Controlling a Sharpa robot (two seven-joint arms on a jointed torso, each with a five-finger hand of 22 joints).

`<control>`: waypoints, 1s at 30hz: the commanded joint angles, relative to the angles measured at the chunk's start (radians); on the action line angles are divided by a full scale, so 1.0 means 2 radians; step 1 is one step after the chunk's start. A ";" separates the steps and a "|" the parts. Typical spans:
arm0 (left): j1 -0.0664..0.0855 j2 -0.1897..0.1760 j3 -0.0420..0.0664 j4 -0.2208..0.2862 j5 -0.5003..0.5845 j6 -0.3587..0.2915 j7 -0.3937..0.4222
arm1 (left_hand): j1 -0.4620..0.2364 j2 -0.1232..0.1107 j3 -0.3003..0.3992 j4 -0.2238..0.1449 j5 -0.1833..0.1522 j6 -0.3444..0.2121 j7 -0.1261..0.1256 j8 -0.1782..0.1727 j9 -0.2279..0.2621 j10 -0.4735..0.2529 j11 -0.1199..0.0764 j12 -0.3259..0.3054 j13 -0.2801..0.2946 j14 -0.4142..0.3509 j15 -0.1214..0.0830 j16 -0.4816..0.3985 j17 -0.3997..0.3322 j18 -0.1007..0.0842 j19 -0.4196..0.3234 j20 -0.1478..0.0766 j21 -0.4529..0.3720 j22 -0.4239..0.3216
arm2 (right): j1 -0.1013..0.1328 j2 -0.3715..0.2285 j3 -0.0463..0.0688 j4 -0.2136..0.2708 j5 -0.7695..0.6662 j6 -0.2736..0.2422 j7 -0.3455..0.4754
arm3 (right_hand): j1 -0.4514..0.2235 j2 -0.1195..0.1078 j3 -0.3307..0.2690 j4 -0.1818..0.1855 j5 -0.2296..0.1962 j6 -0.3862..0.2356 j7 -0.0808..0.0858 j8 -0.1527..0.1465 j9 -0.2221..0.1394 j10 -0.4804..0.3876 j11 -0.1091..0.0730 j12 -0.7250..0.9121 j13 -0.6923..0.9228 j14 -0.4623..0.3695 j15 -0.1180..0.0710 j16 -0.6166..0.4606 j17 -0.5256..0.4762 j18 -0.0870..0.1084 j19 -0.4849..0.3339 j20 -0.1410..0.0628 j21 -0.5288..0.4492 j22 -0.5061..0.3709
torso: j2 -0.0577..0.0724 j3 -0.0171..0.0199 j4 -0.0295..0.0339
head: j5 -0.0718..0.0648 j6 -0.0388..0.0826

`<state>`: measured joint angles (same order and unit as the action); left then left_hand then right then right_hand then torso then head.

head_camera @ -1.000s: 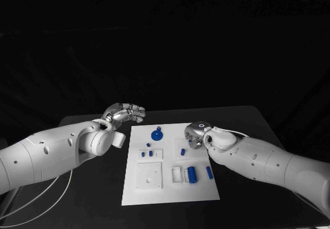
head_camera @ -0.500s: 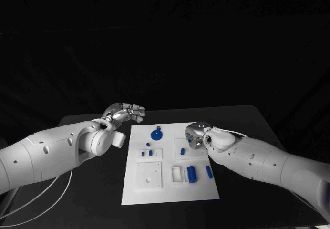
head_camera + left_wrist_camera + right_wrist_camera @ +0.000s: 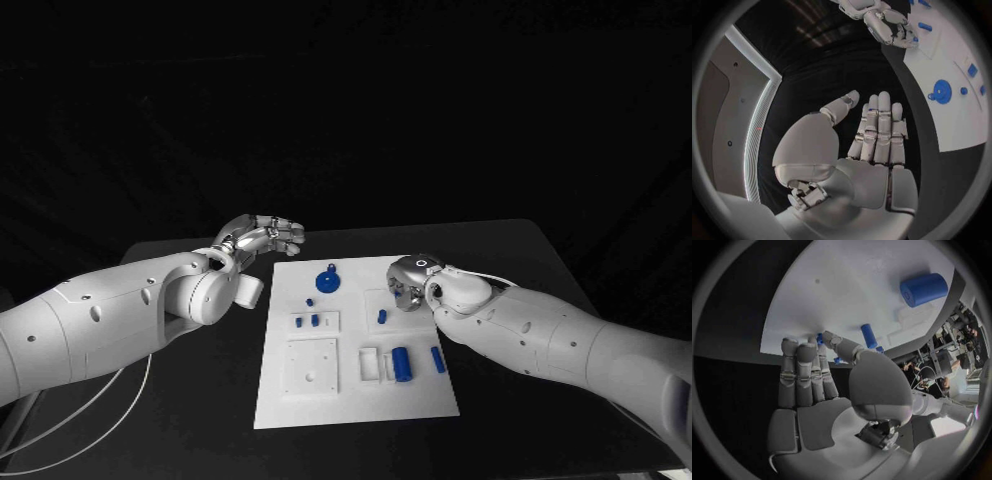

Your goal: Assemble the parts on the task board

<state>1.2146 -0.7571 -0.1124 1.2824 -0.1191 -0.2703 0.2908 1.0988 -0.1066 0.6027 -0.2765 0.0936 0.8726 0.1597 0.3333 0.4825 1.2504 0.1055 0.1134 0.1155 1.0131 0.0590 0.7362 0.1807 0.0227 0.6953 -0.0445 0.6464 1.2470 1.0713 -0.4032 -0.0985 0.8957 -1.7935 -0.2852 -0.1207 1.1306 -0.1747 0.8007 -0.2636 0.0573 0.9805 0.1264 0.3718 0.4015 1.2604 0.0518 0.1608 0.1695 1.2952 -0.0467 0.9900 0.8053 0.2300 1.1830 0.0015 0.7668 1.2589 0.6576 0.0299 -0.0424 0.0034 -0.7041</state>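
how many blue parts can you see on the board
8 visible on the task board: round part, small one, a pair, one by the right hand, one mid-right, two near side. The hand may hide more.

1 task board point(image 3: 356, 400), approx 8 blue parts point(image 3: 329, 283), 2 hands point(image 3: 268, 237).

The white task board point(image 3: 353, 400) lies flat at centre frame; small blue parts point(image 3: 401, 363) sit across it, a round one point(image 3: 329, 283) near its top edge.
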 commanded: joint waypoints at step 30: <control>0.001 0.000 0.001 -0.002 0.003 0.002 0.002 | 0.000 0.003 -0.002 0.000 0.001 -0.005 0.000 0.002 -0.001 -0.004 -0.001 -0.003 -0.001 0.004 0.000 -0.005 0.004 0.002 0.000 0.002 -0.002 0.001 | -0.007 -0.011 0.001 0.012 0.004 -0.052 -0.001 | 0.006 0.002 0.030 0.000 -0.003 0.027 -0.009 0.009 0.005 0.028 -0.006 0.005 0.026 0.001 -0.013 0.030 0.011 0.016 0.018 -0.006 0.027 0.018 | 0.000 -0.0003 -0.0001 | 0.002 0.001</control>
<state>1.2146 -0.7578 -0.1124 1.2780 -0.1184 -0.2711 0.2881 1.0988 -0.1066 0.6027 -0.2765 0.0936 0.8730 0.1600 0.3332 0.4818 1.2505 0.1054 0.1133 0.1156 1.0131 0.0590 0.7325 0.1871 0.0228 0.6953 -0.0446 0.6464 1.2477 1.0572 -0.4217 -0.0972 0.9136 -1.7946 -0.3679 -0.1298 1.1400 -0.1659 0.8545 -0.2621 0.0571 1.0264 0.1074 0.3831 0.4098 1.2926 0.0376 0.1727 0.2193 1.3078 -0.0593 1.0455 0.8262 0.2293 1.2116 -0.0087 0.8152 1.2940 0.6576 0.0291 -0.0418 0.0058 -0.7026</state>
